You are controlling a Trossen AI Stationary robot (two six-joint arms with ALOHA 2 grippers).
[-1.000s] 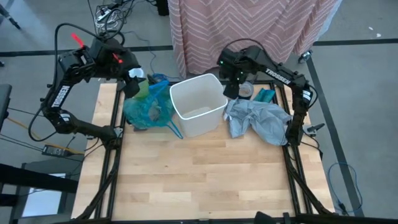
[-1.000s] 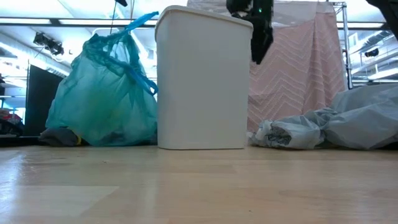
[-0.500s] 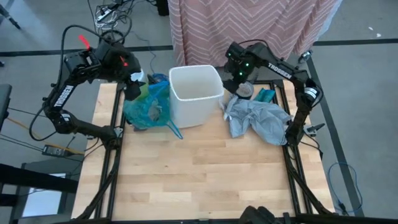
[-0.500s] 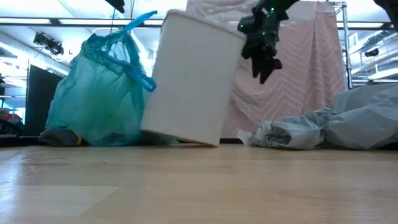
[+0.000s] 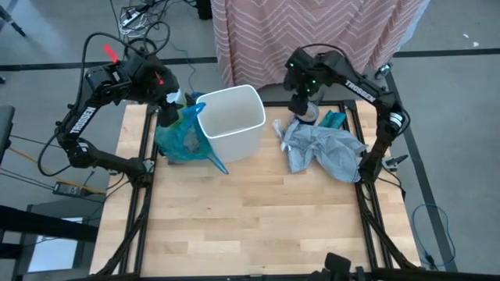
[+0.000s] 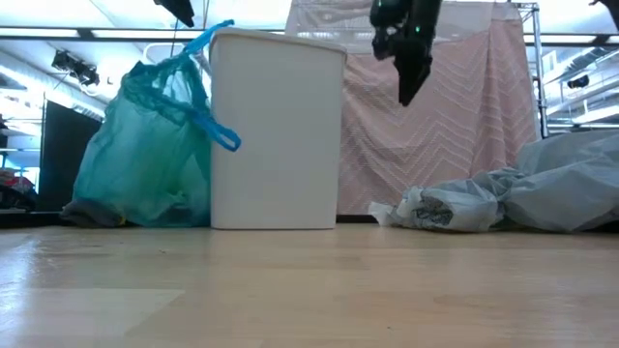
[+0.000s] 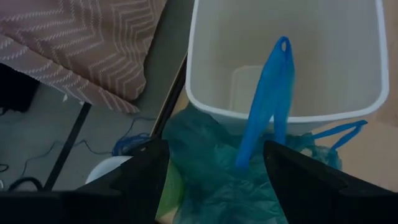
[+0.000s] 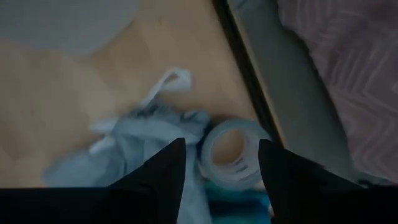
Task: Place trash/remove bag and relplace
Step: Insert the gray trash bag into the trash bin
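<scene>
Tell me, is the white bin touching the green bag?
Touching. In the low view the white bin stands pressed against the teal-green bag, no gap between them.

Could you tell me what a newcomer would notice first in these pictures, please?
The white bin stands upright and unlined near the table's back edge, with the full teal-green bag pressed against its left side. The left gripper hovers open just above that bag. To the bin's right lies a crumpled grey bag, with the right gripper raised above its back end.
</scene>
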